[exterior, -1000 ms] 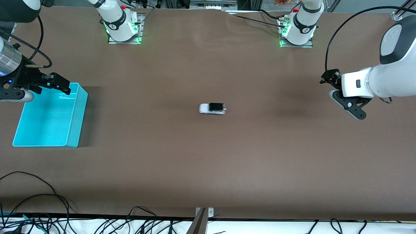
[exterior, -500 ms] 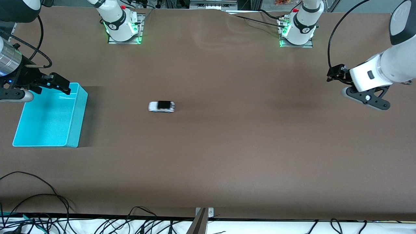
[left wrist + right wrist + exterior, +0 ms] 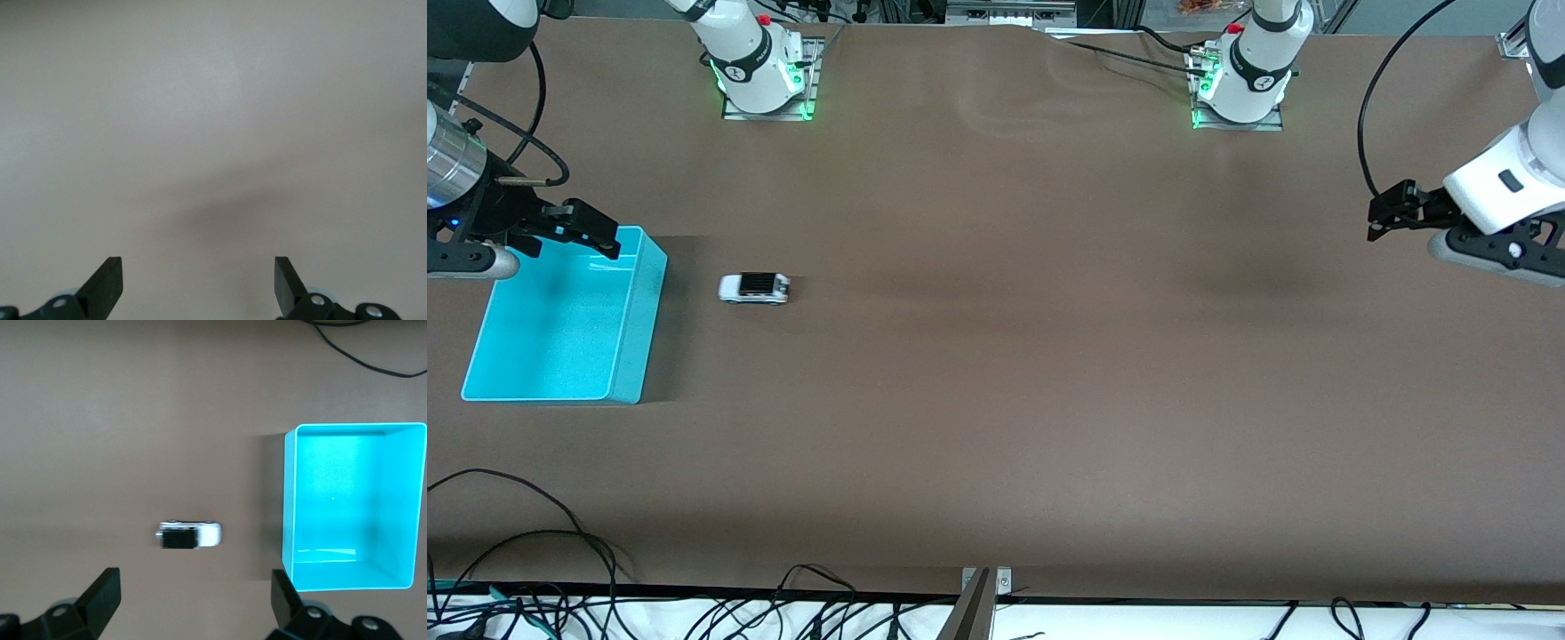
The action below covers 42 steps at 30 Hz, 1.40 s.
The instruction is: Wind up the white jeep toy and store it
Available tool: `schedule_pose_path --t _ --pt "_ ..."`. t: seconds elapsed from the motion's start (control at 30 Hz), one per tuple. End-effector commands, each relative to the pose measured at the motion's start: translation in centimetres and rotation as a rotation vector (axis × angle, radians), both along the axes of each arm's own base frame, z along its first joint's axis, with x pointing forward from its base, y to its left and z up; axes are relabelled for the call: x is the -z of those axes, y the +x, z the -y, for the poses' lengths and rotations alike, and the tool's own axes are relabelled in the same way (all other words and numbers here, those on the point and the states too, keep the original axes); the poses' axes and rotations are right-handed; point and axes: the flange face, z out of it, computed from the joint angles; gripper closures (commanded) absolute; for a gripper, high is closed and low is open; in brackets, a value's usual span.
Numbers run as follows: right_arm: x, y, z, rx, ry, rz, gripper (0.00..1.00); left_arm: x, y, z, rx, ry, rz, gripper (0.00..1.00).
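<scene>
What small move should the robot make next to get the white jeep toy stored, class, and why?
Probably the right end effector should shift from over the turquoise bin toward the white jeep toy and come down on it. The toy sits on the table beside the bin, not in it. That end effector is open and closest; the left end effector, also open, hangs at its own end of the table.

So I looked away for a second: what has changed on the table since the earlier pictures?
The white jeep toy has rolled on its own from mid-table toward the right arm's end and now sits beside the turquoise bin, not touching it. The left gripper, open and empty, has drawn back toward its own end of the table. The right gripper, open, still hangs over the bin's rim, and the bin has not moved.
</scene>
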Motion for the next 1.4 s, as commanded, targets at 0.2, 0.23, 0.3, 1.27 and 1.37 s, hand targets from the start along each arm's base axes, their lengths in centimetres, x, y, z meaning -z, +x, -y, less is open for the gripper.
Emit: schedule_pose_path --t 0.2,0.23,0.3,1.27,1.37 --pt "-0.5 0.0 -0.2 -0.016 0.009 -0.002 0.00 -1.5 -2.8 0.2 -0.031 -0.025 -0.022 0.00" --pt "-0.5 0.0 -0.2 -0.016 0.009 -0.001 0.00 -1.7 -3.0 0.1 -0.037 -0.042 -0.034 0.00" --pt "-0.5 0.0 -0.3 -0.019 0.010 -0.001 0.00 -1.8 -3.2 0.1 -0.049 -0.067 -0.060 0.00" --pt "4.4 -2.0 2.3 -0.525 0.054 -0.235 0.00 -5.1 -0.6 0.8 -0.102 0.003 -0.077 0.00" --pt "5.5 -2.0 2.3 -0.615 0.065 -0.242 0.00 -5.0 -0.6 0.3 -0.102 -0.003 -0.079 0.00"
